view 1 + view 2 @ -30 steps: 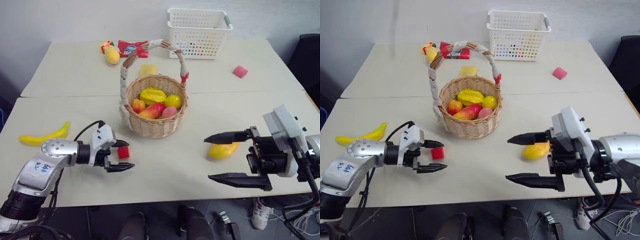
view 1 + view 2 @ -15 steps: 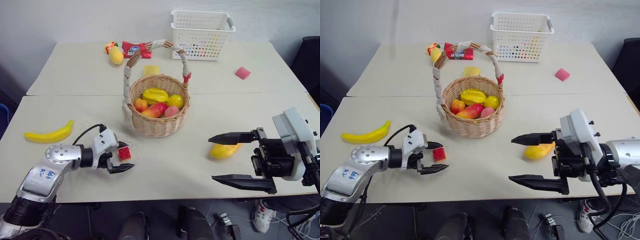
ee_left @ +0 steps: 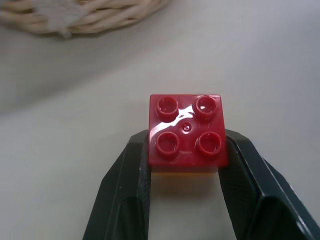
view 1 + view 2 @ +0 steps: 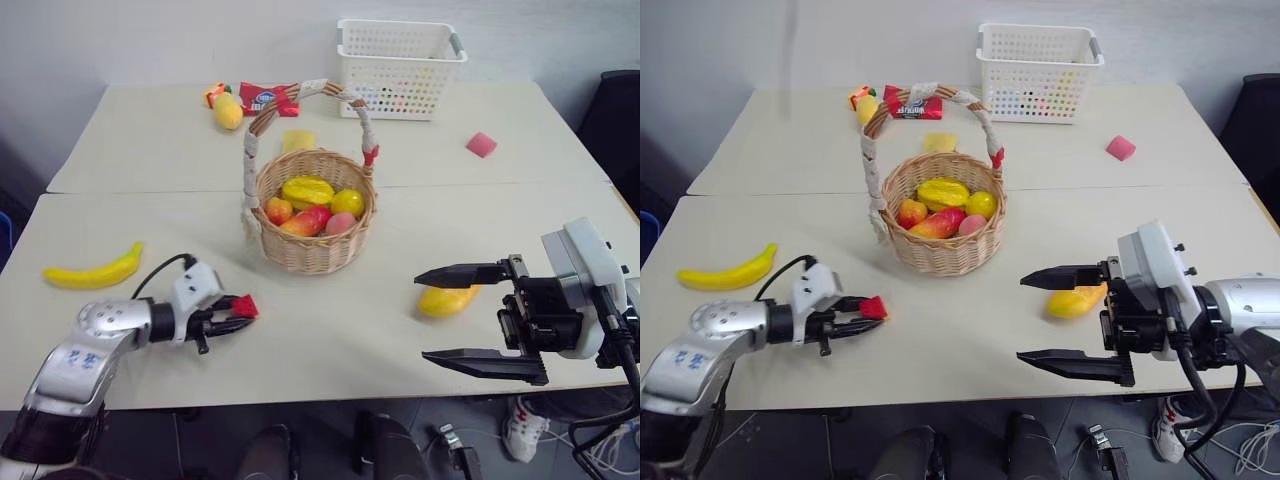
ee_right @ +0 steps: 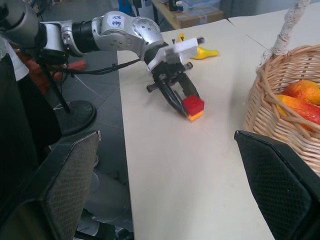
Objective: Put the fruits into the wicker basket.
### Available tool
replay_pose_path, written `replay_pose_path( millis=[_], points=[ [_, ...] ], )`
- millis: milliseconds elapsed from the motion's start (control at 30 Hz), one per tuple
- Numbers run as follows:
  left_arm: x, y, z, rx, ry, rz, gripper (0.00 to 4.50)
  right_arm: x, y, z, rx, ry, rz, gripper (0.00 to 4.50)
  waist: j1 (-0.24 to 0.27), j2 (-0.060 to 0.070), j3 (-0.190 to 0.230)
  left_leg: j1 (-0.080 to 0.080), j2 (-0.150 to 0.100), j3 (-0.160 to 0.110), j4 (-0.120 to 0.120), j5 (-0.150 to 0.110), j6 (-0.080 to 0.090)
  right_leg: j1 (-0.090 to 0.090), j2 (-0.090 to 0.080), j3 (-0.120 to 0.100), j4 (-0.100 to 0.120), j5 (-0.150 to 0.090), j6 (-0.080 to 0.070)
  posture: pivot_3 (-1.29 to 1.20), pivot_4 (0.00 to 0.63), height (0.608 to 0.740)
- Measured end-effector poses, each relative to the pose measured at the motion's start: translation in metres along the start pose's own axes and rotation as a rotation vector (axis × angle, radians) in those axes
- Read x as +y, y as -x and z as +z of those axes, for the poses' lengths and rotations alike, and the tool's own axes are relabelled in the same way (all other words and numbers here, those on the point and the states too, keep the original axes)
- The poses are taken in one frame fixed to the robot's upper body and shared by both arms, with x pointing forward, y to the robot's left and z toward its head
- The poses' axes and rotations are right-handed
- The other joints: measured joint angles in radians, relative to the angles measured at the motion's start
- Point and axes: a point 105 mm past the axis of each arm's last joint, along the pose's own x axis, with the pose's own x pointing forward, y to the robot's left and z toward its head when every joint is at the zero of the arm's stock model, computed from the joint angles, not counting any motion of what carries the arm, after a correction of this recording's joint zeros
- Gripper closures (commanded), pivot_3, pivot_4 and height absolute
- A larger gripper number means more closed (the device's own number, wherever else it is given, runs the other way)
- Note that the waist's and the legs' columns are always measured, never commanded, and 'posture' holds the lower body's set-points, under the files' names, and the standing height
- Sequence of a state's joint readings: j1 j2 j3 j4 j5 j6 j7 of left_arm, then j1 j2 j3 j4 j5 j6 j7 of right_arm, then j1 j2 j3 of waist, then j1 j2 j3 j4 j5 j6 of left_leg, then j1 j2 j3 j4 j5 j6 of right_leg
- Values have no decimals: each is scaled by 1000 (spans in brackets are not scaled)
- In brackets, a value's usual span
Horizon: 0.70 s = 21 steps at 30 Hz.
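A long yellow banana (image 4: 92, 270) lies at the table's left edge. A yellow-orange mango (image 4: 447, 299) lies at the front right. The wicker basket (image 4: 310, 255) stands mid-table with several toy fruits inside. My left gripper (image 4: 237, 313) sits low over the table in front and left of the basket, shut on a small red-and-yellow cube (image 3: 187, 134). One black finger (image 3: 127, 190) presses on each side of the cube. My right gripper (image 4: 422, 316) hangs open beside the mango, one finger above it and one nearer me.
A white mesh basket (image 4: 398, 65) stands at the back. A pink block (image 4: 480, 144) lies back right. A yellow block (image 4: 296, 140) lies behind the wicker basket. A yellow fruit (image 4: 227, 110) and a red packet (image 4: 262, 96) lie at the back left.
My left gripper has shut on the red-and-yellow cube and shifted a little to the left. The right gripper has stayed open and still.
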<state>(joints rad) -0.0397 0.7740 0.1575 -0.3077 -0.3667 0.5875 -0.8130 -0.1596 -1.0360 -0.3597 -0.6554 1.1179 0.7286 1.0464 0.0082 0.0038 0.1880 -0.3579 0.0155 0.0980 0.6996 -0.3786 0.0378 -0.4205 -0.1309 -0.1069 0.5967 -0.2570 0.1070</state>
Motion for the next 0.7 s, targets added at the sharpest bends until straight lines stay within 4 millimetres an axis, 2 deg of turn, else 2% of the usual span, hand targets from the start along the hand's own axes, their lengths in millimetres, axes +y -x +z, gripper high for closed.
replay_pose_path(
  millis=[133, 200, 300, 367, 433, 500, 633, 667, 700],
  points=[
    [21, 44, -26, 10, 163, 297, 2999, -5, -3, 0, -26, 0, 25, 0, -10, 0, 0, 0, 0, 0, 0, 0, 0, 0, 0, -1, 0, 0, 0, 0, 150, 740],
    [30, 79, -51, 47, 263, 492, 2999, -9, -6, 1, -41, 11, 47, 0, -12, -1, 0, 1, 0, 0, 0, 0, 0, 0, -1, 0, -2, 0, 0, 0, 150, 740],
    [41, 123, -78, 107, 323, 697, 2999, -17, -8, 3, -70, 8, 65, 0, -10, -3, -1, 3, 0, -1, 0, -1, -1, 1, -2, 0, -3, 0, -1, 0, 150, 740],
    [48, 138, -87, 121, 341, 769, 2999, -20, -11, 3, -79, 1, 82, 0, -3, -2, -1, 3, -1, -3, 0, -2, -2, 1, -4, 1, -2, -1, -2, 0, 150, 740],
    [51, 141, -91, 114, 341, 782, 2999, -23, -14, 2, -78, 5, 98, 0, 4, -2, -2, 3, 0, -4, 0, -4, -7, 1, -5, 3, -1, -1, -4, 0, 150, 740],
    [54, 142, -93, 109, 337, 788, 2249, -26, -16, 1, -74, 10, 102, 0, 5, -1, -2, 3, 0, -4, -1, -4, -8, 1, -5, 4, -1, -1, -5, 0, 150, 740],
    [59, 150, -95, 147, 295, 804, 1078, -29, -17, 2, -65, 26, 115, 0, -1, 0, -2, 1, 1, -4, -1, -3, -8, -3, -5, 2, 2, -2, -6, 0, 150, 740],
    [60, 152, -94, 157, 278, 794, 805, -30, -17, 2, -64, 26, 115, 0, -2, -1, -2, 1, 1, -3, -1, -3, -8, -4, -5, 2, 2, -2, -7, 0, 150, 740],
    [59, 155, -93, 174, 257, 773, 805, -31, -17, 2, -67, 23, 115, 0, -4, -1, -3, 0, 1, -3, -1, -3, -8, -4, -5, 1, 2, -2, -7, 0, 150, 740]
  ],
)
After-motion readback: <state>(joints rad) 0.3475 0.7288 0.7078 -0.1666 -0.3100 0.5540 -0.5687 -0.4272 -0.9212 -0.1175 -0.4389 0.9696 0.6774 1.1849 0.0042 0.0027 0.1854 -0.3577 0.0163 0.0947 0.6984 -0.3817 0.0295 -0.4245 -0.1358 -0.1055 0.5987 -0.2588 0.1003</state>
